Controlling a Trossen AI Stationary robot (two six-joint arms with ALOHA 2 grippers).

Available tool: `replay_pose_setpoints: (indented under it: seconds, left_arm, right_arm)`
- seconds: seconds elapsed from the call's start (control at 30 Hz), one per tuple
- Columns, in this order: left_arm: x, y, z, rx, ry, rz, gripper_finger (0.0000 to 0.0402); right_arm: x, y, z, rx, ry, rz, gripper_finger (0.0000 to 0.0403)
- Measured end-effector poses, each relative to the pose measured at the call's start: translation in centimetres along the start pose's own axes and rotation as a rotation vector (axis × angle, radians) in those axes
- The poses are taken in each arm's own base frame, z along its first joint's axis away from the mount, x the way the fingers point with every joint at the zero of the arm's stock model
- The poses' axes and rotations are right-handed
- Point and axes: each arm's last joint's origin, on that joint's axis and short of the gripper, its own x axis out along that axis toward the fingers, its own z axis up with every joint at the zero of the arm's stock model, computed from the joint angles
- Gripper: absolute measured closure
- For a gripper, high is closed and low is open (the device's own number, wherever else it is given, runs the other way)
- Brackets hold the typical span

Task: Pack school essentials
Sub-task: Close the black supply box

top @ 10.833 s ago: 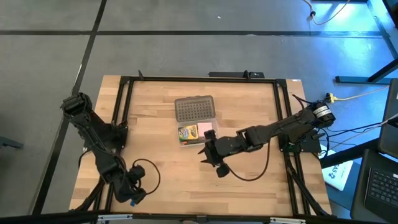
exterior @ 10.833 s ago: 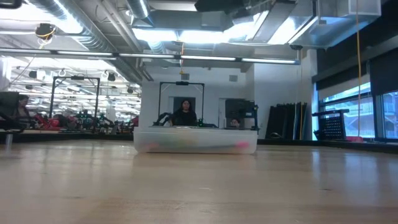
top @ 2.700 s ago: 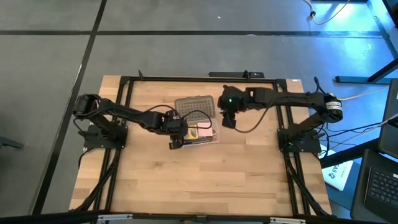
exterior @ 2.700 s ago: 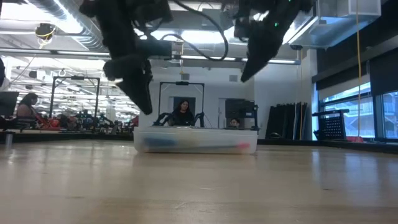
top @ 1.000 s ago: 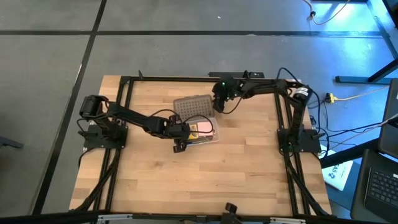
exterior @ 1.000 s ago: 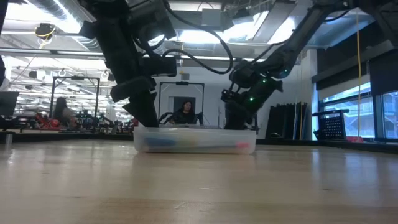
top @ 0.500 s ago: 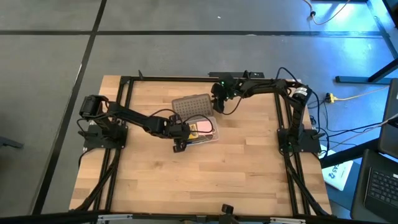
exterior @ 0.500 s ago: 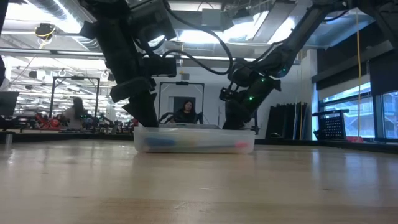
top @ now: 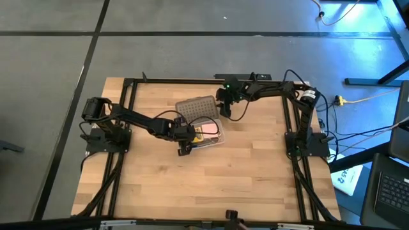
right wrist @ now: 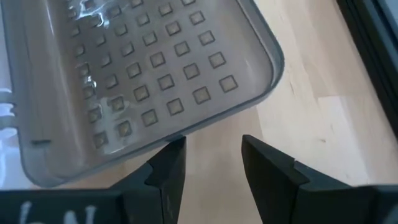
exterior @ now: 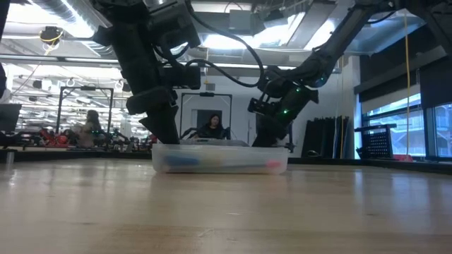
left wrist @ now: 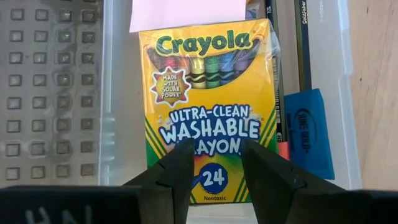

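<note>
A clear case sits near the middle of the table, its grey studded lid swung open on the far side. In the left wrist view the case holds a green-yellow crayon box lying flat, a pink notepad just beyond it, a blue eraser beside the box against the case wall, and thin pencils running along that same side. The notepad is cut off by the picture's edge, and the pencils show only partly. No scissors can be made out. In the low view the case reads as a cloudy tub with blurred blue and pink patches inside.

The left gripper hovers low over the near end of the crayon box, its fingers a narrow gap apart and holding nothing; the box shows between them. The right gripper hangs at the free edge of the lid, fingers parted a little and empty, with the lid's rim just past their tips.

Compared with half a second ago, the lid looks tilted slightly more and the right gripper has shifted a touch toward it, while the left gripper keeps its place at the case's near left corner. A person sits far off behind the table
</note>
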Motion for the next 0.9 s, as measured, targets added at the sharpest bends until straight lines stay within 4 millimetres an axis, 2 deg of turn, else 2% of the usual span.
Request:
replay_pose_setpoints:
  seconds: [0.27, 0.47, 0.9]
  left_arm:
    - [0.0, 0.0, 0.0, 0.001, 0.001, -0.004, 0.0274]
    - [0.0, 0.0, 0.0, 0.001, 0.002, -0.006, 0.0274]
    - [0.0, -0.1, -0.1, 0.003, 0.006, -0.015, 0.0274]
  right_arm:
    - [1.5, 0.0, -1.0, -0.049, 0.028, 0.015, 0.0244]
    - [2.1, 0.0, -1.0, -0.071, -0.027, 0.058, 0.0244]
    - [2.1, 0.3, -0.7, -0.145, -0.063, 0.097, 0.0244]
